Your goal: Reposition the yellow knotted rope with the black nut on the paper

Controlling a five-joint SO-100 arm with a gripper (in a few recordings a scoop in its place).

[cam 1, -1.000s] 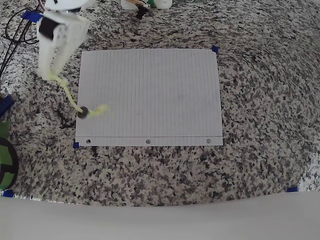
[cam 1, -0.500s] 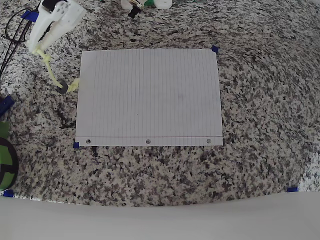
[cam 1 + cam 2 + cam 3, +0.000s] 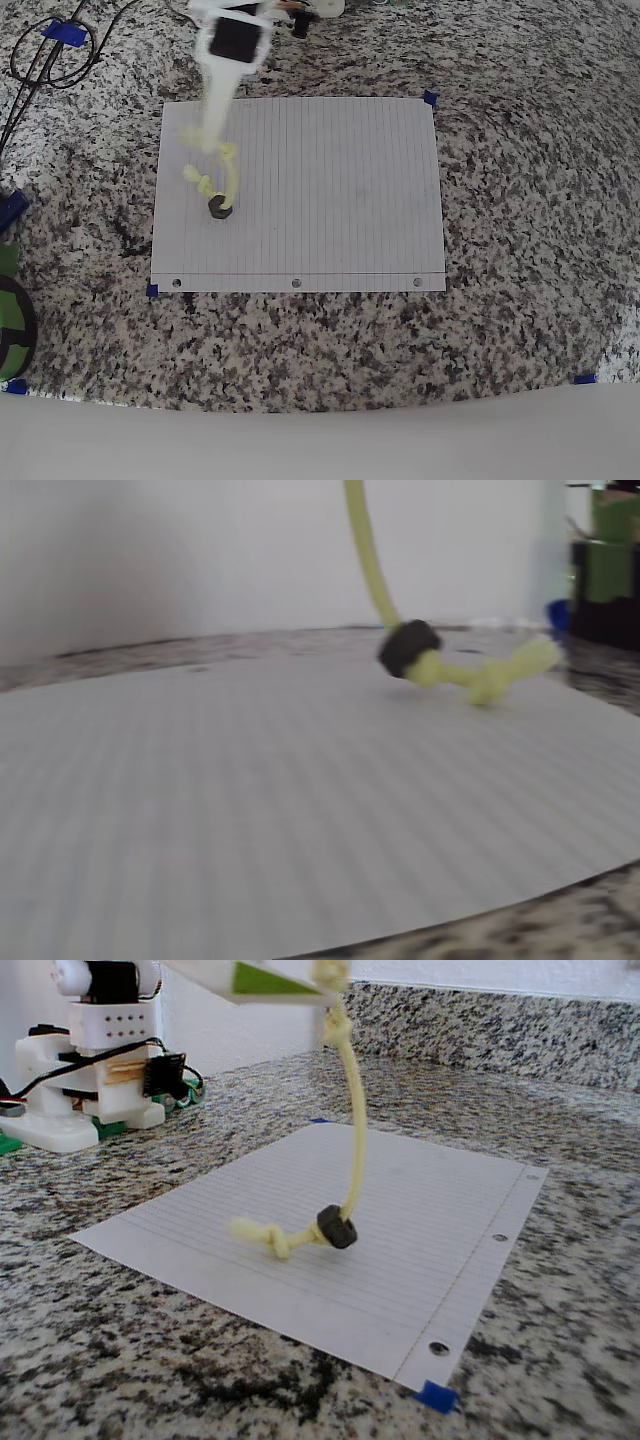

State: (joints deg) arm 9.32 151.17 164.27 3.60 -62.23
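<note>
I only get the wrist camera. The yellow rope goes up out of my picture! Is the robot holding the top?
Observer: Yes. In the fixed view the yellow knotted rope hangs from the closed jaws, with its upper knot just under them.
Operator: Where on the paper is the black nut?
Observer: In the overhead view the black nut is over the left part of the paper, inside its left edge.
Operator: Which side are the holes on?
Observer: Along the paper's bottom edge in the overhead view, below the nut.
</note>
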